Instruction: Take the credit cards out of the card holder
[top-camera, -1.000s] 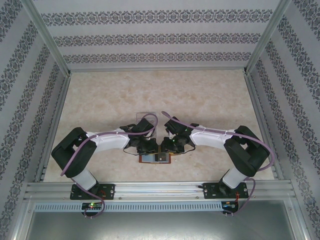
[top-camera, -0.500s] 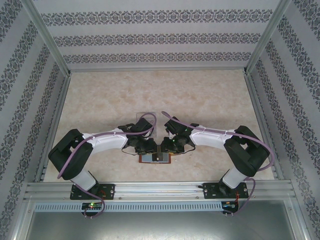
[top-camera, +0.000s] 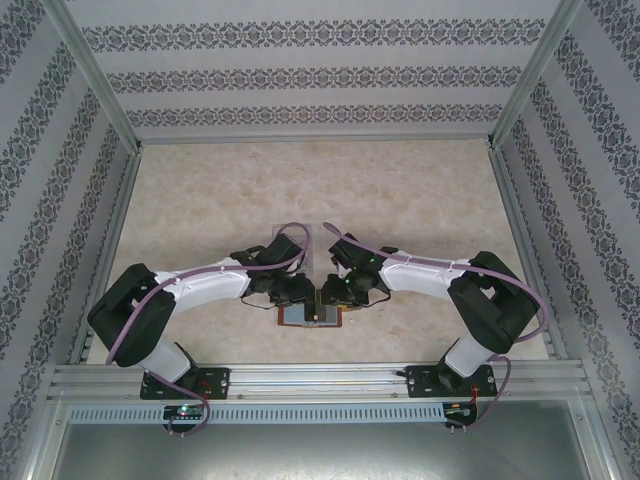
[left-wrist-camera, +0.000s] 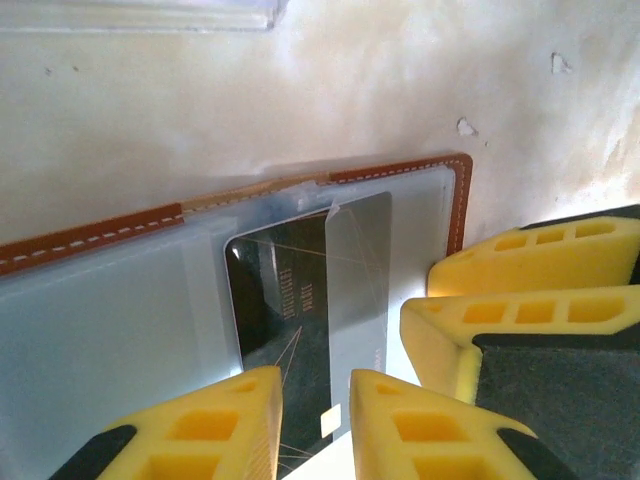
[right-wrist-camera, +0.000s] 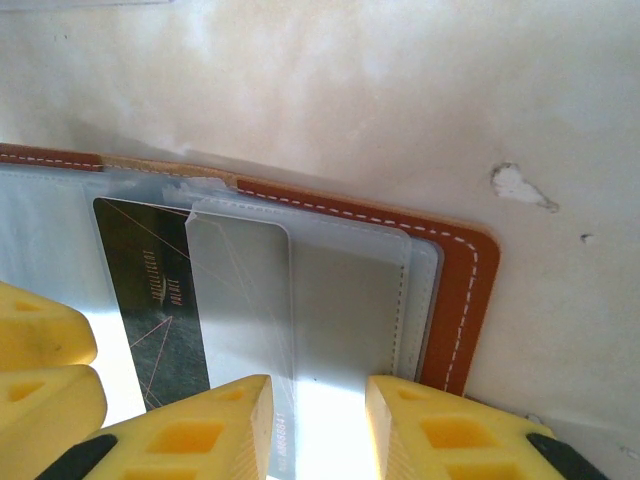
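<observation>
The card holder (top-camera: 312, 318) lies open on the table near the front edge, its brown stitched border (left-wrist-camera: 100, 236) (right-wrist-camera: 462, 290) framing grey-blue pockets. A dark credit card (left-wrist-camera: 280, 300) (right-wrist-camera: 140, 290) sticks partly out of a pocket, its right part covered by the frosted pocket. My left gripper (top-camera: 298, 297) (left-wrist-camera: 315, 388) hovers over the dark card, jaws apart with nothing between them. My right gripper (top-camera: 335, 293) (right-wrist-camera: 318, 392) stands over the right-hand pocket and the dark card's covered edge, jaws apart. The two grippers nearly touch: the right fingers (left-wrist-camera: 520, 300) and the left fingers (right-wrist-camera: 40, 370) show in each other's views.
A clear plastic tray (left-wrist-camera: 140, 15) (top-camera: 298, 230) sits just beyond the card holder, partly hidden by the wrists. Metal frame rails run along the table's front and sides. The marbled tabletop (top-camera: 320, 180) stretches away behind the tray.
The left jaws have parted a little. The left arm's elbow has swung down and to the left while its gripper stayed over the card holder. The right arm has not moved.
</observation>
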